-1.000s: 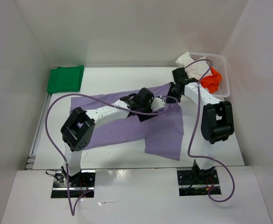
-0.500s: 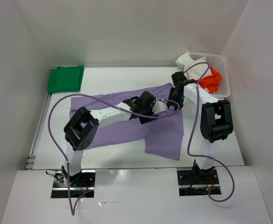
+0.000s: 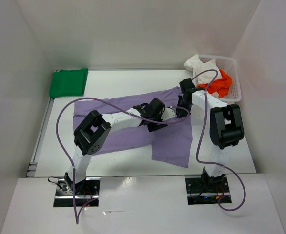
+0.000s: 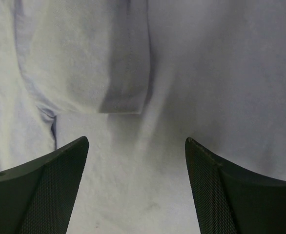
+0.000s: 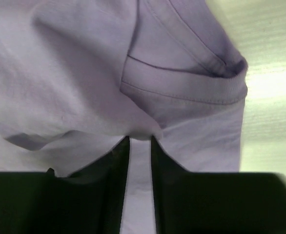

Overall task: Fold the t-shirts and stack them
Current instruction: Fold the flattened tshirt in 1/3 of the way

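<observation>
Sprawling at centre, the lavender-purple cloth t-shirt (image 3: 172,141) looks light and limp (it will sag), best taken at hems or shoulder seams. At 10 o'clock sits the folded green cloth t-shirt (image 3: 68,83). The left gripper (image 4: 136,146) hangs spread over the lavender; the right gripper (image 5: 139,141) pinches a fold of it.

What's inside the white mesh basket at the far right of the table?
A crumpled white t-shirt, spilling over the rim, and a bunched orange-red t-shirt lie in the basket. They cover much of its floor, so anything beneath them cannot be seen.
</observation>
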`<state>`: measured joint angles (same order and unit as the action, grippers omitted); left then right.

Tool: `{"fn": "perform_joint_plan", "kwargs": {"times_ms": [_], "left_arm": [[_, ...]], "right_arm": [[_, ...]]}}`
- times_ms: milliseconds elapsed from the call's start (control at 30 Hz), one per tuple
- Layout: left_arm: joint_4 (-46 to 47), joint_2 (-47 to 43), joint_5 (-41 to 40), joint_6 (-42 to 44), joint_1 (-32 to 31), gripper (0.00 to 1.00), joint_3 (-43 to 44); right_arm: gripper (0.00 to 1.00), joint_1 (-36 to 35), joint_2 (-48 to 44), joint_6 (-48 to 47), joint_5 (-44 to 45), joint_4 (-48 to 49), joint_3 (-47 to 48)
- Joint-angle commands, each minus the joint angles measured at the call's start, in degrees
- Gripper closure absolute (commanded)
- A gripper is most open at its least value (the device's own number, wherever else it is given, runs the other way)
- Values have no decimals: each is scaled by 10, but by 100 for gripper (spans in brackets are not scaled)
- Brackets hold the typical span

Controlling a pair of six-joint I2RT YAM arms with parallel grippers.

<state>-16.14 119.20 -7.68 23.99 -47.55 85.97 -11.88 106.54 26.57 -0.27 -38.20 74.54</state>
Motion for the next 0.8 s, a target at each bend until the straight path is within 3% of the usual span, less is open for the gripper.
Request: {"fn": "perform_joint_plan", "kwargs": {"times_ms": [0,200,600,733,767], "left_arm": [[13,-1,-10,-14,-3,13,24],[13,-1,-22,-14,-3,13,39],[-6,31,74,-36,31,13,94],[-17,46,62,-31,31,15,94],[-17,46,56,-31,31,15,94]], "right_arm": [[77,-3,-3,-1,-3,37,0],[100,3,-8,-1,20,37,5],[100,34,-42,-20,1,21,28],[100,34,-36,-25,-17,21,28],[96,34,-36,-25,-24,21,28]]}}
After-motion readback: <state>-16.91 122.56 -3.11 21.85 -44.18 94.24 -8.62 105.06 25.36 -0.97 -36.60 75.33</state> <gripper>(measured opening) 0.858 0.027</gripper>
